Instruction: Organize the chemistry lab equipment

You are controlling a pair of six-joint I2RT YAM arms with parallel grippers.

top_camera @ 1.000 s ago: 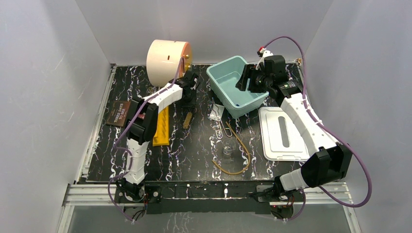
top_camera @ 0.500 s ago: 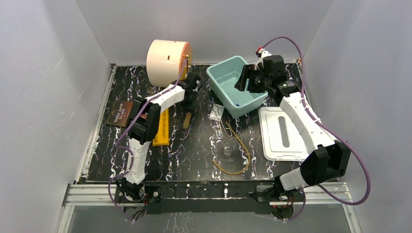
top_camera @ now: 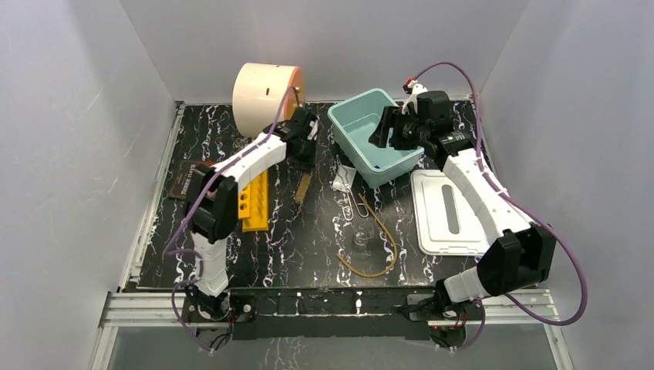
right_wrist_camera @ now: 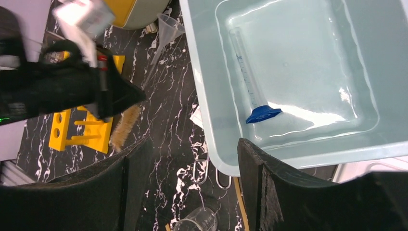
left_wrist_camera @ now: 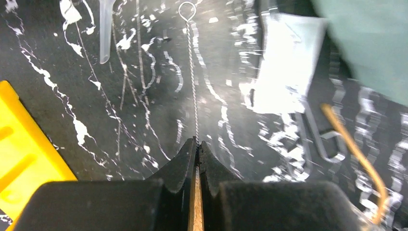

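My left gripper (top_camera: 304, 151) (left_wrist_camera: 197, 142) is shut on the twisted wire handle of a tan bristle brush (top_camera: 302, 187) (right_wrist_camera: 124, 127), beside the yellow tube rack (top_camera: 254, 202) (left_wrist_camera: 24, 154). My right gripper (top_camera: 385, 131) (right_wrist_camera: 192, 187) is open and empty above the teal bin (top_camera: 362, 146). A clear tube with a blue base (right_wrist_camera: 250, 86) lies in the bin. A clear funnel (right_wrist_camera: 163, 33) (left_wrist_camera: 106, 29) lies near the drum. A small glass beaker (top_camera: 360, 240) (right_wrist_camera: 195, 222) and a tan rubber loop (top_camera: 379, 243) (left_wrist_camera: 351, 149) lie mid-table.
A cream drum with an orange face (top_camera: 268, 99) stands at the back. A white lid (top_camera: 450, 212) lies right of the bin. A brown book (top_camera: 187, 179) lies at the left. A white packet (top_camera: 345, 179) and metal wire clips (top_camera: 351, 204) lie by the bin's near corner.
My left gripper has risen slightly with the brush, and its elbow has swung left. My right gripper has barely moved over the bin.
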